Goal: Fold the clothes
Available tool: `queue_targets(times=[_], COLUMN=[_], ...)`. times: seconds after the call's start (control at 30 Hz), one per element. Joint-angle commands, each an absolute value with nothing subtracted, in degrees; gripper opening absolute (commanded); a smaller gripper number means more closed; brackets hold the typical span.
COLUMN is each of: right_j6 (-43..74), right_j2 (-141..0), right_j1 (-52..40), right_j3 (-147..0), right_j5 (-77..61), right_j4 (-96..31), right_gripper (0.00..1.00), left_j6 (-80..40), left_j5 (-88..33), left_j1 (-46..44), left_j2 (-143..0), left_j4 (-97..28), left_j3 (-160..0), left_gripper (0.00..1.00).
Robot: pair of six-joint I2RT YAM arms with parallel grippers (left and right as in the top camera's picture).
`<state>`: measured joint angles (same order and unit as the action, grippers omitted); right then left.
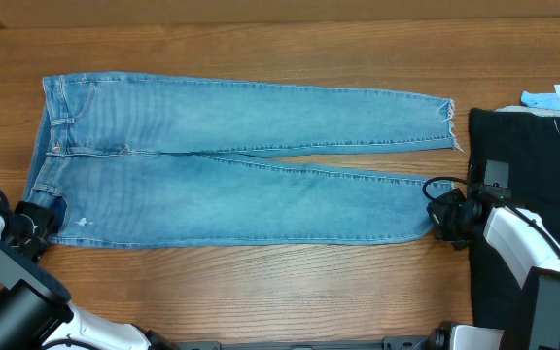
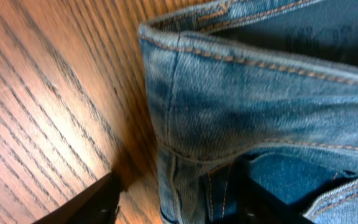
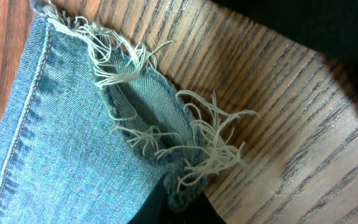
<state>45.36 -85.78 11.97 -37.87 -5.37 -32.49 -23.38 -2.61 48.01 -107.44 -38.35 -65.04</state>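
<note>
The jeans (image 1: 241, 165) are laid flat across the table (image 1: 261, 292), with the waistband (image 2: 241, 62) at the left and the frayed hem (image 3: 166, 137) of the near leg at the right. The right gripper (image 1: 442, 207) is pressed together on that hem. The left gripper (image 1: 40, 218) is spread around the near corner of the waistband. One finger (image 2: 92, 202) is seen over the bare wood, apart from the denim, so nothing is held there yet.

If the leg is lifted now, the hem could be pulled out of the pinch, because mostly fringe may be caught. If only the right side is raised, the cloth would be dragged and the fold made crooked. The black garment (image 1: 528, 156) just beside the hem could also be pushed.

How deep the hem sits between the right fingers cannot be seen, since they are cut off at the lower border of the wrist view. The left wrist view is blurred, and it cannot be told whether one layer or both would be taken
</note>
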Motion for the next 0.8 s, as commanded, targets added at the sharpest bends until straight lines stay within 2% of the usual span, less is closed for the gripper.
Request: queue_targets(times=[0.0,0.07,0.13,0.17,0.2,0.23,0.37,0.5,0.63,0.77], right_j6=[44.9,44.9,44.9,44.9,44.9,44.9,44.6,41.5,38.5,37.4], right_j2=[-88.7,-88.7,-88.7,-88.7,-88.7,-88.7,-88.7,-88.7,-88.7,-88.7], right_j1=[11.8,11.8,11.8,11.8,11.8,11.8,11.8,11.8,11.8,11.8], right_j3=[-35.4,-35.4,-35.4,-35.4,-35.4,-35.4,-37.2,-45.8,-56.0,-67.8], right_j5=[-3.5,-3.5,-3.4,-3.0,-2.6,-2.6,-2.7,-2.4,-1.0,1.0], right_j4=[-32.2,-32.2,-32.1,-31.9,-31.8,-31.6,-32.3,-40.8,-48.7,-55.8], right_gripper=[0.07,0.04,0.04,0.04,0.04,0.04,0.04,0.04,0.04,0.04], left_j6=[-22.0,-21.9,-21.8,-21.8,-21.8,-21.8,-21.8,-21.8,-21.8,-21.8], left_j5=[-0.9,-0.9,-0.9,-1.1,-1.1,-1.1,-6.2,-7.2,-6.9,-0.9], left_j1=[48.0,48.0,48.0,48.0,48.0,48.0,48.0,47.6,45.0,39.4], left_j2=[-108.3,-108.3,-108.3,-108.3,-108.3,-108.3,-108.1,-106.5,-102.9,-101.8], left_j4=[-38.0,-38.1,-38.0,-37.8,-37.5,-37.4,-37.7,-44.4,-47.2,-56.0], left_j3=[-65.6,-65.6,-65.6,-65.6,-65.6,-65.6,-66.5,-71.6,-74.9,-83.0], left_gripper=[0.55,0.42,0.39,0.29,0.11,0.04,0.04,0.04,0.04,0.04])
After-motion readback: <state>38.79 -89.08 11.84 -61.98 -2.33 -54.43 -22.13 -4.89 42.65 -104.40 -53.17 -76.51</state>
